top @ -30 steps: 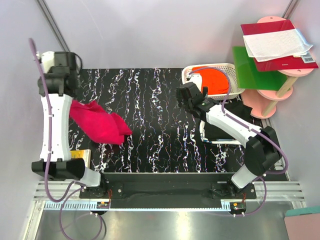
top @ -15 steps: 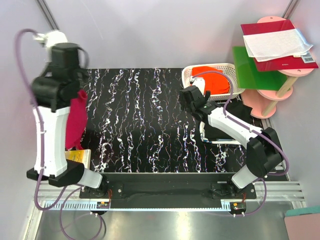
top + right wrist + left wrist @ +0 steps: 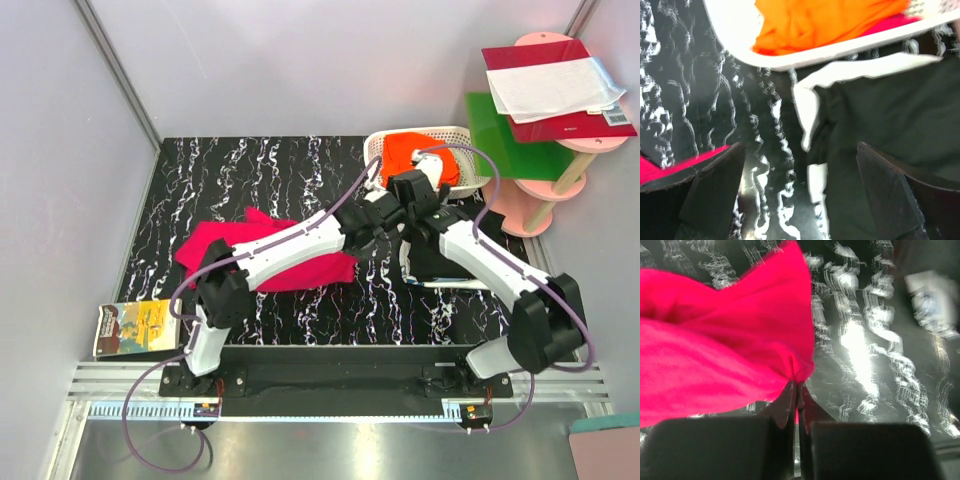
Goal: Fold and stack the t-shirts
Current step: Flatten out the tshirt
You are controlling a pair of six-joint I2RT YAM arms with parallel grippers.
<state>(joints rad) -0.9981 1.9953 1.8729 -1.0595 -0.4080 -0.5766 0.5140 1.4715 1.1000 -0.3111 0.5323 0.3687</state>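
Left wrist view: left hand (image 3: 796,388) clamped on soft magenta-pink cloth t-shirt (image 3: 715,355) — probably to spread it flat; right hand (image 3: 800,186) gapes empty.

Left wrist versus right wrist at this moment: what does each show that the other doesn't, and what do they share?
Only the left wrist: the left gripper shut on an edge of the pink shirt.
Only the right wrist: the orange shirt in the basket, the black shirt next to the basket, and the right gripper open.
Both: the table and the pink shirt, though the right wrist catches only a sliver of it at the lower left.
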